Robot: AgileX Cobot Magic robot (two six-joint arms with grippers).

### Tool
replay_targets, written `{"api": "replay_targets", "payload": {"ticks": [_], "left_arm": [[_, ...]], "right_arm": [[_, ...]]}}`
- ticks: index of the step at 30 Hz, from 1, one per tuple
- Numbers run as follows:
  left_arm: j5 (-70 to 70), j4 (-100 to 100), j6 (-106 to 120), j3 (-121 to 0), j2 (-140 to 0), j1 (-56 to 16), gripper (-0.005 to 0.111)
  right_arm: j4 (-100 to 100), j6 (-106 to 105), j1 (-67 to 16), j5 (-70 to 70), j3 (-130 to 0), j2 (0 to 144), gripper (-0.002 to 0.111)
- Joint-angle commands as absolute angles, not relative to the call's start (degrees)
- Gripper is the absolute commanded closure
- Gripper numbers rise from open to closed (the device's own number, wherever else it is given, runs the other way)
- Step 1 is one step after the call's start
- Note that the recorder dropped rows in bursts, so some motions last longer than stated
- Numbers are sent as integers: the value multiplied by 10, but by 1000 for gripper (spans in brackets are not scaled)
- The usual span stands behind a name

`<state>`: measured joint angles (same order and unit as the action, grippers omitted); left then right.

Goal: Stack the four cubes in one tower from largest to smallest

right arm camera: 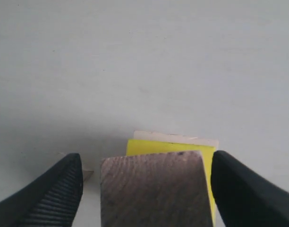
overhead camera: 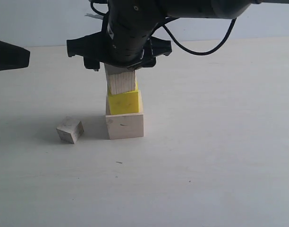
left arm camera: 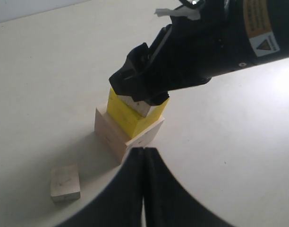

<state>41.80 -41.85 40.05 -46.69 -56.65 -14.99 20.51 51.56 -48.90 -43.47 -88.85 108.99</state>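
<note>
The large pale wooden cube [overhead camera: 125, 126] rests on the table with the bright yellow cube [overhead camera: 124, 102] on top. The medium bare-wood cube [overhead camera: 122, 81] sits on the yellow one, set toward its left side. My right gripper [overhead camera: 121, 70] hangs over this cube and is open, a finger on each side with a gap. From the right wrist, the medium cube [right arm camera: 154, 189] lies between the fingers [right arm camera: 64, 189], above the yellow cube [right arm camera: 168, 146]. The small bare-wood cube [overhead camera: 70, 129] lies alone to the left. My left gripper [left arm camera: 144, 150] is shut and empty, held back from the stack.
The left arm's dark tip [overhead camera: 7, 54] shows at the left edge of the exterior view. The right arm and its cable [overhead camera: 201, 47] reach in from the upper right. The white tabletop [overhead camera: 220, 156] spreads around the stack.
</note>
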Motion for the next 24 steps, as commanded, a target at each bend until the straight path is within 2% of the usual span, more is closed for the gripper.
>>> {"api": "replay_targets", "payload": {"ticks": [1,24], "left_arm": [[419,-425,400,-466,-567,-154,107],[419,-425,400,-466,-567,-154,107]], "right_arm": [[216,509,-490,-425,-893,1090,36],[262,546,-490,-428,-893,1090,36]]}}
